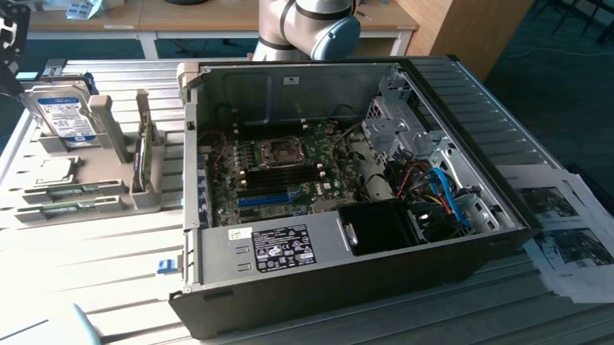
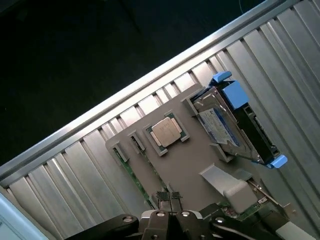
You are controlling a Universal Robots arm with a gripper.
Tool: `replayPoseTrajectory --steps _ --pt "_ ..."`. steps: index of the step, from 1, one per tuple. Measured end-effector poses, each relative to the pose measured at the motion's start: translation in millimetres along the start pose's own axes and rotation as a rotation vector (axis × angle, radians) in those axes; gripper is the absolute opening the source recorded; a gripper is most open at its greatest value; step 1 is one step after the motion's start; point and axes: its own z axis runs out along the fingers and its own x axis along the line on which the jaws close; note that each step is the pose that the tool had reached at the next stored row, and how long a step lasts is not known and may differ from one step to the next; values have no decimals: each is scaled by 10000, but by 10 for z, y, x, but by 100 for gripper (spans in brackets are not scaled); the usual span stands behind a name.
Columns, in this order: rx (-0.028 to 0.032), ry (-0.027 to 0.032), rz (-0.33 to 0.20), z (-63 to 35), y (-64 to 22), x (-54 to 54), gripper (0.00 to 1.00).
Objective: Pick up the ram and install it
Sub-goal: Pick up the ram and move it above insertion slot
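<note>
The gripper (image 2: 170, 202) hangs over the grey holder (image 1: 101, 195), its fingers pressed together with nothing between them. In the wrist view the tips sit above the holder's edge, close to a thin green strip lying in one of its low slots. The ram (image 1: 141, 167) is still in that holder on the slatted metal worktop (image 1: 96, 251), its thin green sticks sitting in the low slots. The gripper does not touch it. On the same holder, the silver hard drive (image 1: 65, 115) with its blue and white label leans upright in a cradle, and the square processor chip (image 1: 55, 170) lies flat in a recess just in front of it. The case lies on its side to the exterior view's right of the holder, its motherboard (image 1: 287, 169) exposed, with a row of dark slots beside the processor socket. The robot arm (image 1: 309, 29) rises behind the case, and printed papers (image 1: 576, 241) lie on the worktop at the exterior view's far right.
</note>
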Motion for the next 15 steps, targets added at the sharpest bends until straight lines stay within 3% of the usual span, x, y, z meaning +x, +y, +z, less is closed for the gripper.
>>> replayPoseTrajectory --steps 15 --pt "-38 71 -1859 0 -1 0 10"
